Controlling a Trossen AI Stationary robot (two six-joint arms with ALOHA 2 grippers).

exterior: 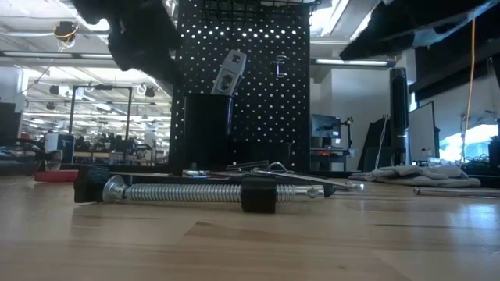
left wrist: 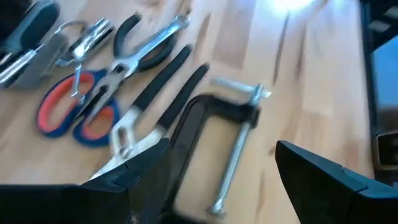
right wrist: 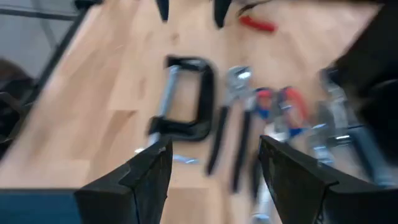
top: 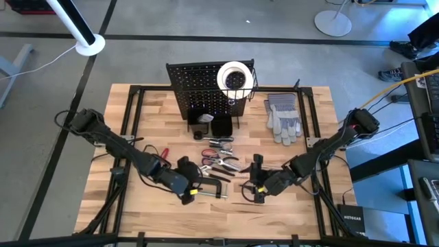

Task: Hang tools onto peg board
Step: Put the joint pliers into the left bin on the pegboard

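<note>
Our left pincer (top: 186,195) hangs spread wide just over the black clamp (top: 209,186), pinching nothing; in the left wrist view its two fingers (left wrist: 134,171) straddle the clamp's frame and screw, which lie flat on the worktop (top: 302,219). Our right pincer (top: 258,193) hovers on the far side of the clamp, also spread and empty, with the clamp ahead of it and the pliers (right wrist: 233,112) beside that.

We judge the step in hand to be the left arm's pick of the clamp. To do it well, we should come straight down with one finger on each side of the black frame rather than on the thin screw, which would roll, and close only once the fingertips are near the wood. The pliers and red-handled scissors (left wrist: 74,112) lie just beyond the clamp, so a drift that way would snag them.

The peg board (top: 199,86) stands well ahead of both pincers, with a white tape roll (top: 233,75) already at its basket.
</note>
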